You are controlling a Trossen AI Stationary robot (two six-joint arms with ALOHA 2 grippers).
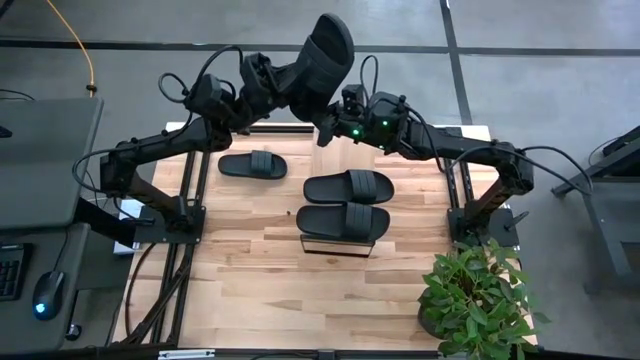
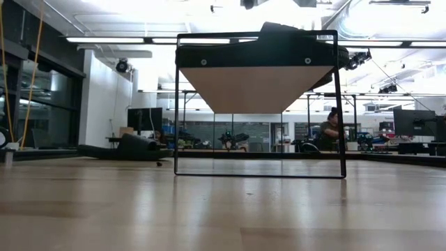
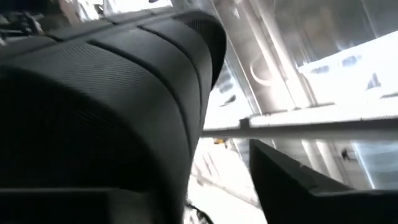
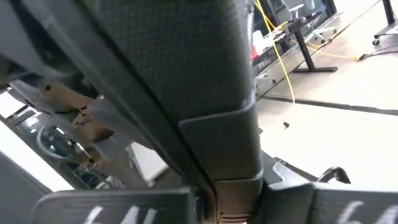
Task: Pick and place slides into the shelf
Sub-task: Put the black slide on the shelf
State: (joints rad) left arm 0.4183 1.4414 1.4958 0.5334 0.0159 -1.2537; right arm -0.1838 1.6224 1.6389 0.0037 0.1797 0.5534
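A black slide (image 1: 322, 58) hangs tilted in the air above the table's far edge, between my two grippers. My right gripper (image 1: 328, 126) is shut on its lower end. My left gripper (image 1: 268, 82) stands open at the slide's left side; one finger (image 3: 292, 186) is clearly apart from the ribbed strap (image 3: 124, 99), and the slide hides the other. Two other slides lie sole-down on the shelf (image 1: 340, 243) at mid table. One more slide lies flat on the tabletop. My left gripper is open around the slide's strap side; whether its hidden finger still touches the slide I cannot tell. My right gripper pinches the slide's lower edge (image 4: 221, 168) between its two fingers, which come level from the table's right. The slide is lifted clear and rises tilted above the fingers.
A potted plant (image 1: 478, 300) stands at the table's near right corner. In the low view the shelf's thin black frame (image 2: 175, 104) stands upright on the wood, with a slide (image 2: 125, 148) lying behind it to the left. Bare wood (image 1: 270, 290) lies toward the near edge.
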